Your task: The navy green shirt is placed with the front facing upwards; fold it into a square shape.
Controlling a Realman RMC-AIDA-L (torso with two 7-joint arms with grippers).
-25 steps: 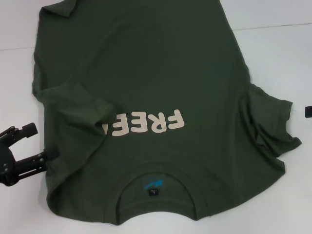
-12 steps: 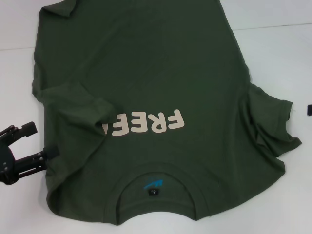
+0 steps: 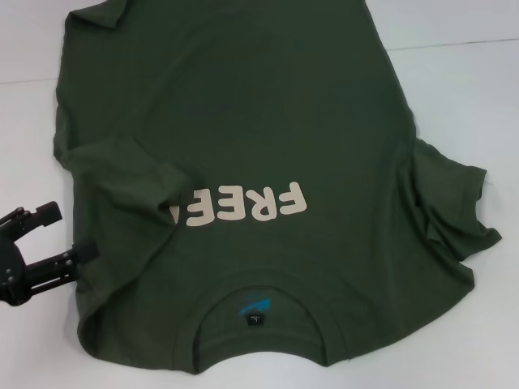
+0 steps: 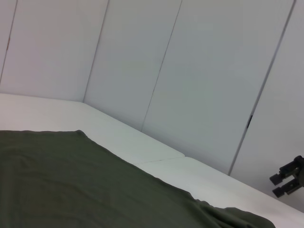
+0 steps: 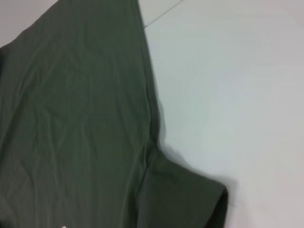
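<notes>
The navy green shirt [image 3: 243, 138] lies flat on the white table [image 3: 470, 89], front up, with its collar [image 3: 259, 324] at the near edge. The cream "FREE" print [image 3: 247, 207] is partly covered by the left sleeve [image 3: 134, 182], which is folded in over the chest. The right sleeve [image 3: 446, 207] lies spread out. My left gripper [image 3: 66, 235] is open and empty, just off the shirt's left edge near the shoulder. My right gripper is out of the head view; it shows far off in the left wrist view [image 4: 287, 183], fingers apart, above the table beyond the shirt [image 4: 71, 185]. The right wrist view shows the shirt's side and sleeve [image 5: 85, 118].
The shirt covers most of the table in front of me. Bare white table [image 5: 228, 85] lies to the right of the shirt and at the far left [image 3: 24, 121]. White wall panels [image 4: 190, 71] stand behind the table.
The right gripper's tip, seen at the right edge of the head view before, has slid out of it. The left gripper has hardly moved. The shirt is unchanged.
</notes>
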